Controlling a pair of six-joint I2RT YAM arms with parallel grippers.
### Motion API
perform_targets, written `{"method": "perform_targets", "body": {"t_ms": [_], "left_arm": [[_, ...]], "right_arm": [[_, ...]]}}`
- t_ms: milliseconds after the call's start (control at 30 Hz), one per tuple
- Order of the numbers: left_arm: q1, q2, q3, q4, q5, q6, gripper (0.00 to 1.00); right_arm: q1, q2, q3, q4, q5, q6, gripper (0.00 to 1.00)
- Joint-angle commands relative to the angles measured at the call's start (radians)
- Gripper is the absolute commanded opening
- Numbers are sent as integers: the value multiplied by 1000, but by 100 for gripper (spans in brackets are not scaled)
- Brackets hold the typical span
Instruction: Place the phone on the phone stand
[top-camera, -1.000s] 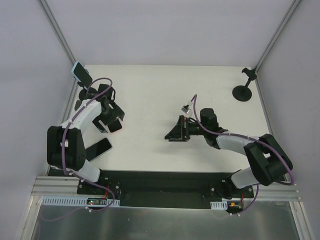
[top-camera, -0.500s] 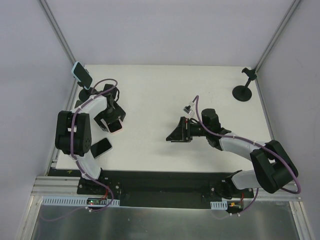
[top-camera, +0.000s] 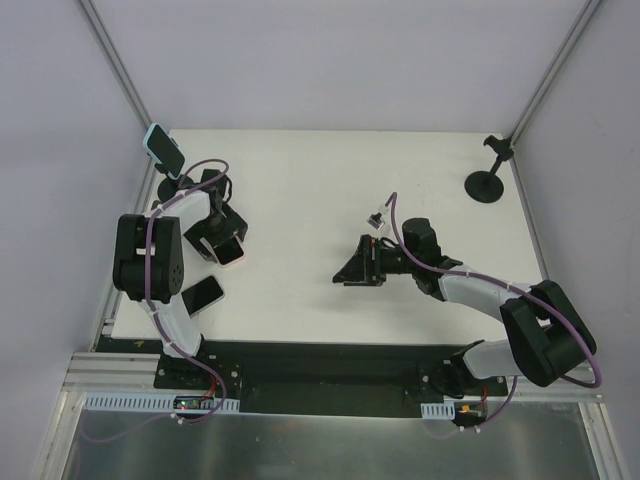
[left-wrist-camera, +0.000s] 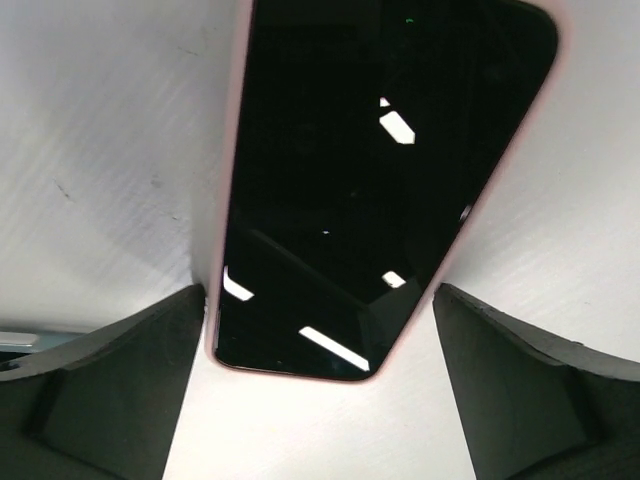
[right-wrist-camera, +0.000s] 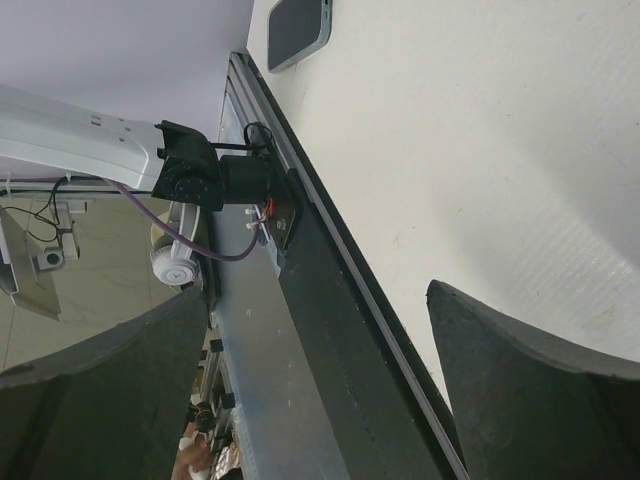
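**Ana:** Where is the phone just now?

**Ben:** The pink-cased phone lies flat on the white table, with its dark screen up. It is on the left side of the table. The left tool hangs right over it, with one finger on each side of the phone's near end.

**Ana:** Is the tool gripping it?

**Ben:** No, the jaws are spread wide. The finger on the left of the wrist view sits just beside the edge of the case (touching or not, I cannot tell). The other finger also sits just beside the edge of the case.

**Ana:** And the stand?

**Ben:** The phone stand is black, with a round base and a short upright stem. It stands in the far right corner, well apart from the pink phone.

**Ana:** What about the right arm?

**Ben:** The right tool is near the middle of the table and points toward the left side. Its fingers are also spread apart, over bare table. Its wrist camera looks along the table's near edge toward the left arm's base.

**Ana:** Anything else on the table?

**Ben:** A second phone lies flat near the left arm's base, on the near side of the pink one. The right wrist view shows it has a pale case. A third phone sits tilted on another stand in the far left corner.
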Motion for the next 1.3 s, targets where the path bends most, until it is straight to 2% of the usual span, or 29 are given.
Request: {"method": "perform_targets", "body": {"t_ms": [0,200,300,333,400,433,533,700,900,933,1067,1100,1267], "left_arm": [[-1,51,-3,19,49,-8,93],[-1,58,-12,14,39,-11,83],[-1,42,-41,23,48,-21,47],[-1,35,-50,40,89,3,18],[-1,16,-70,72,129,15,3],[-1,8,-78,78,170,18,0],[-4,-64,-144,139,320,-23,0],[-61,-234,-306,261,506,-181,0],[-208,-348,-411,383,595,-451,0],[-225,-363,-420,405,603,-531,0],[-315,-415,-422,482,592,-653,0],[-331,-419,-414,494,591,-670,0],[-409,-394,-383,566,628,-762,0]], "right_arm": [[-5,-26,20,-12,14,-30,93],[-5,-50,28,-62,37,-60,93],[-5,-67,48,-123,65,-95,94],[-4,-73,57,-163,80,-121,93],[-1,-79,89,-212,109,-155,95],[7,-87,106,-281,158,-204,96],[31,-88,167,-389,294,-264,100],[106,-52,208,-334,454,-281,96],[254,89,293,-259,600,-232,96],[287,114,293,-242,641,-224,96],[330,148,233,-107,705,-166,99],[332,151,218,-41,706,-155,95],[340,172,178,59,706,-116,79]]}}
